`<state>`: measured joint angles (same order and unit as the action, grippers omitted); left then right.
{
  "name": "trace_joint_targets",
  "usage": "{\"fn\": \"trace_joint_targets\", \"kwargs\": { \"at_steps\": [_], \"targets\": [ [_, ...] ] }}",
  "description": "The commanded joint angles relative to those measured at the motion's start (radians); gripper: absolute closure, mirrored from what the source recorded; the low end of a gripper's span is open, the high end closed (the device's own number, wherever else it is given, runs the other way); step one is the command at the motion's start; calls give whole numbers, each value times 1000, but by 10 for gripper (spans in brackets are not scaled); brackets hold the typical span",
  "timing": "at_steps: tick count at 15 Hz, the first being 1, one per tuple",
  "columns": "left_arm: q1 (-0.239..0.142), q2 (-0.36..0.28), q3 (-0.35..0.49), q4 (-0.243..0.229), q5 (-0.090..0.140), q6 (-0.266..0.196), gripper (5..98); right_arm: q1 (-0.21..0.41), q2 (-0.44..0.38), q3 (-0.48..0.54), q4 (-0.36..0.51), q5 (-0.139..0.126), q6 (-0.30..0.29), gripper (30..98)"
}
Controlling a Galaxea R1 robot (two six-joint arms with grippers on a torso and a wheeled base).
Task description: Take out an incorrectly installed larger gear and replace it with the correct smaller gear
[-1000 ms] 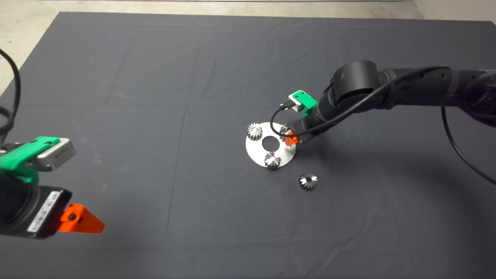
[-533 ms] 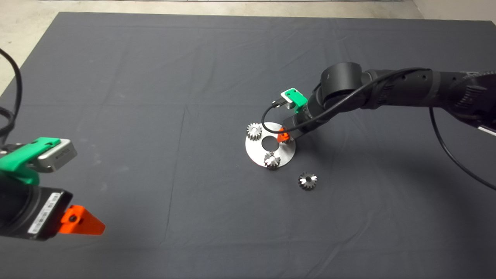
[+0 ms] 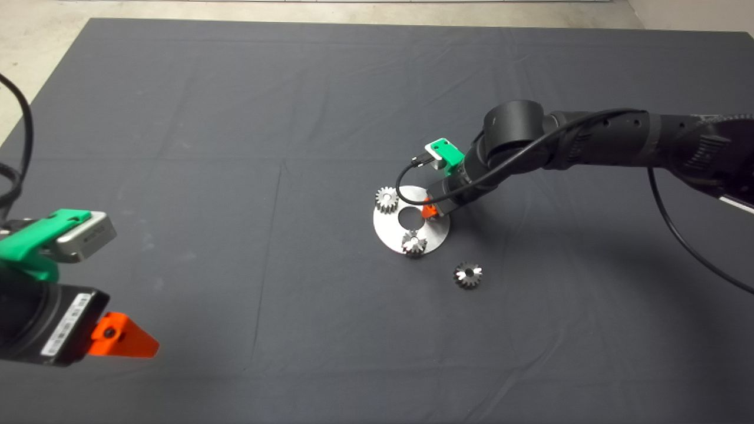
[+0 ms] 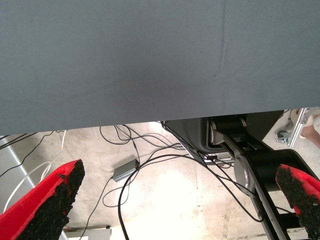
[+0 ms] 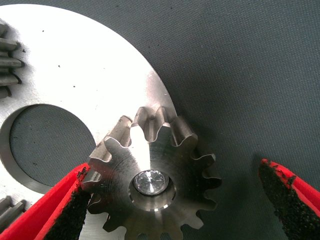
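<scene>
A round silvery plate [image 3: 437,234] with a centre hole lies mid-mat. My right gripper [image 3: 429,211] is down over the plate's right side, open. In the right wrist view the larger gear [image 5: 152,180] sits on a shiny pin at the plate [image 5: 75,65] rim, between the fingers of that gripper [image 5: 175,200]. One finger [image 5: 65,205] touches its teeth; the other stands well apart. In the head view this gear is hidden under the gripper. The smaller gear [image 3: 468,275], dark with a black hole, lies on the mat near the plate.
Two paler gears [image 3: 387,199] [image 3: 414,242] sit on the plate. My left gripper [image 3: 123,341] is parked at the mat's lower left, open; its wrist view [image 4: 175,200] shows the mat edge, the floor, cables and the robot's base.
My right gripper has moved left and lower onto the plate's right side, covering the gear there. The left arm and the other gears have not moved.
</scene>
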<state>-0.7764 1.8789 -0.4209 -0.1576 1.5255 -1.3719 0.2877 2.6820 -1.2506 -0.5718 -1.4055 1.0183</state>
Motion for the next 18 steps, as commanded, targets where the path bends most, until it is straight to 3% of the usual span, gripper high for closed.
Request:
{"fn": "trace_joint_targets", "kwargs": {
  "at_steps": [1, 3, 18],
  "targets": [
    [-14, 1, 15, -16, 38, -4, 55, 25, 2, 1, -30, 10, 2, 437],
    [-14, 1, 12, -16, 38, -4, 55, 25, 0, 1, -28, 54, 2, 481],
    [-13, 1, 15, -16, 38, -4, 55, 27, -3, -4, -28, 65, 8, 681]
  ]
}}
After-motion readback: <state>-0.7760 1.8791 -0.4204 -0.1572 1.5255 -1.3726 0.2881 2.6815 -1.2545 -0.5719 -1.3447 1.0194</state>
